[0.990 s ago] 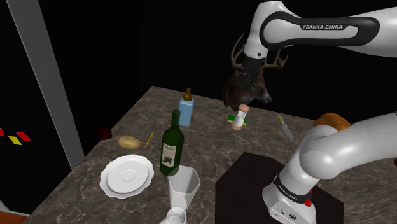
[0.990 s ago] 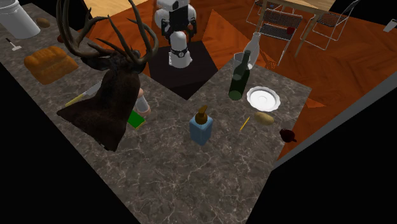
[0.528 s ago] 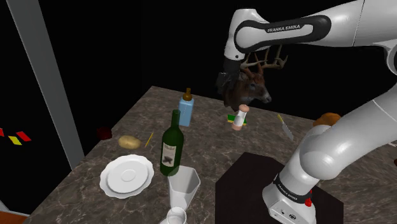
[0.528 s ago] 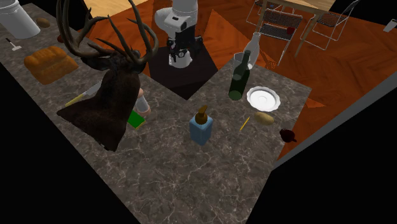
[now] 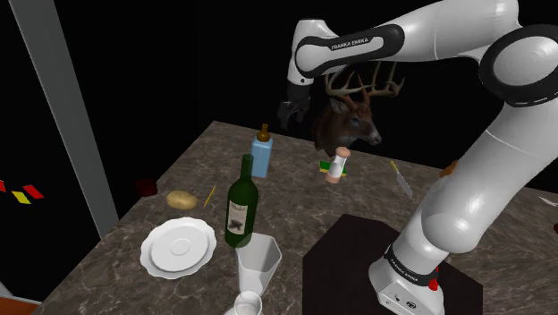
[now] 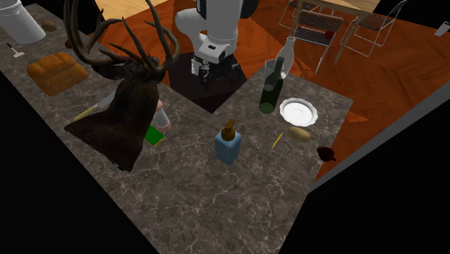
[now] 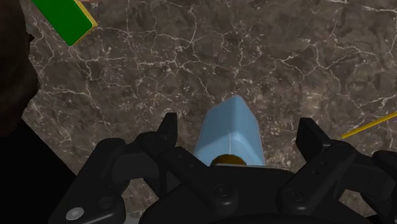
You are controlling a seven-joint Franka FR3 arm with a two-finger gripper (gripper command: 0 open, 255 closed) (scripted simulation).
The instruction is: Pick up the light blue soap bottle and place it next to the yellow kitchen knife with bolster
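The black two-finger tool [image 7: 240,130] hung with its fingers spread wide, gripping nothing, right over the light blue square soap bottle [image 7: 227,127] with the brown pump top. The bottle stood upright on the dark marbled stone bench [image 5: 295,210]. It sat closer to one finger than the other. On closing, that finger would likely strike first and could shove or tip it, and a straight drop might jam the pump. Beyond, the flat green block [image 7: 63,19] and the small white bottle [image 5: 336,166] crowded the route. Farther on, the brown antlered deer head [image 5: 347,130] stood between the soap bottle and the yellow-handled, grey-bladed kitchen knife [image 5: 400,179], and a low carry could snag those antlers!
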